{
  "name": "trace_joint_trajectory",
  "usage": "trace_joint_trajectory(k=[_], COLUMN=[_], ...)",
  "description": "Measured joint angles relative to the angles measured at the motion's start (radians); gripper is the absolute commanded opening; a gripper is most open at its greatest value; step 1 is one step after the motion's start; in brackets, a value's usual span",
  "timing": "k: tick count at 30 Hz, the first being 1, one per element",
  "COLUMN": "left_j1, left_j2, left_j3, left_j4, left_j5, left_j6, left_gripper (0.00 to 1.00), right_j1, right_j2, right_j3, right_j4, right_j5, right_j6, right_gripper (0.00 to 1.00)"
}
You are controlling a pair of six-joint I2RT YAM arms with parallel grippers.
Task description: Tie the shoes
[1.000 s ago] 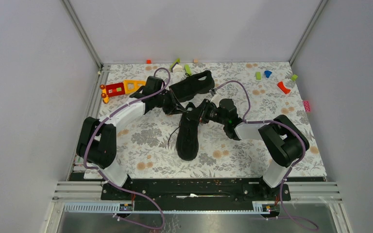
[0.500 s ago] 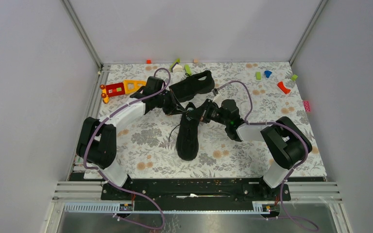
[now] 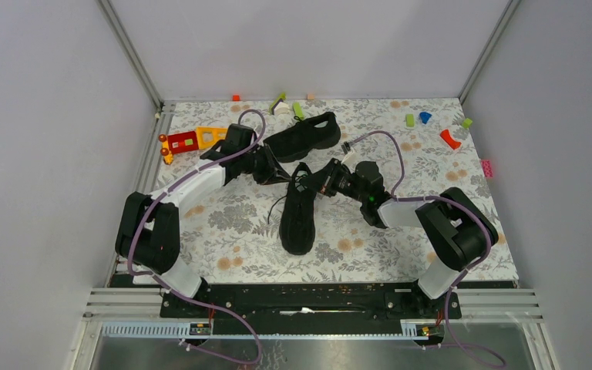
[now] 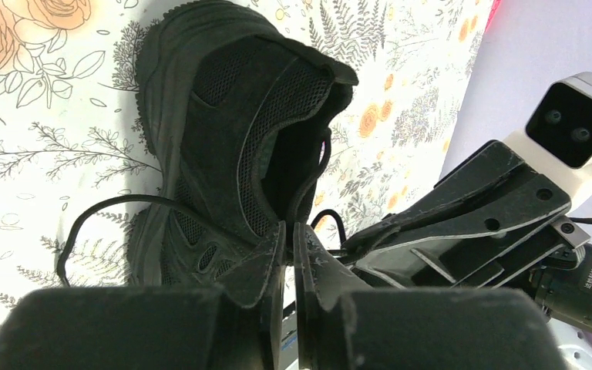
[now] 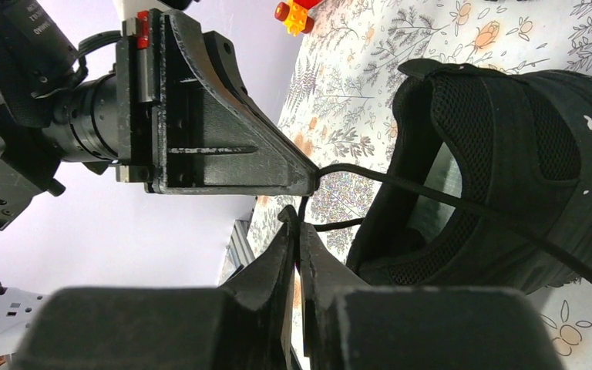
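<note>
Two black shoes lie on the floral mat. The far shoe (image 3: pixel 304 132) lies crosswise and the near shoe (image 3: pixel 298 220) points toward me. My left gripper (image 3: pixel 284 176) and right gripper (image 3: pixel 314 183) meet tip to tip over the near shoe's opening. In the left wrist view the left gripper (image 4: pixel 287 231) is shut in front of the shoe (image 4: pixel 231 131). In the right wrist view the right gripper (image 5: pixel 296 220) is shut on a thin black lace (image 5: pixel 432 202), and the left gripper's fingers (image 5: pixel 223 154) pinch the same lace area. A loose lace end (image 3: pixel 277 210) trails left of the near shoe.
A red, orange and yellow toy piece (image 3: pixel 193 139) lies at the back left. Small coloured blocks lie along the back edge (image 3: pixel 298 110) and at the back right (image 3: pixel 449 139). A pink block (image 3: pixel 486 167) sits at the right edge. Grey walls enclose the mat.
Both grippers have drawn slightly apart, the left arm leftward and the right arm to the right and nearer. The shoes have barely moved.
</note>
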Motion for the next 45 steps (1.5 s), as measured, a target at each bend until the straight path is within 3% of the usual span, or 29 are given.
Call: trace_joint_trajectory(k=[15,24,34,45], left_j1=[0.005,0.006,-0.099,-0.14], left_j2=[-0.009,-0.219,-0.339,-0.422], left_j3=[-0.048,-0.252,-0.431,-0.443], left_j4=[0.04,0.199,0.369,0.371], left_j5=[0.023,0.014,-0.086,-0.205], left_j6=[0.006,-0.057,-0.124,-0.06], left_gripper=[0.0,0.0,0.0,0.01], right_j1=[0.0,0.0,-0.005,-0.005], right_j2=[0.0,0.0,0.0,0.0], right_j3=[-0.001,-0.002,-0.002,-0.002], right_j4=[0.009,0.026,0.038,0.038], right_j5=[0.0,-0.001,0.002,0.002], right_j6=[0.001,0.027,0.035,0.036], right_gripper=[0.0,0.0,0.0,0.0])
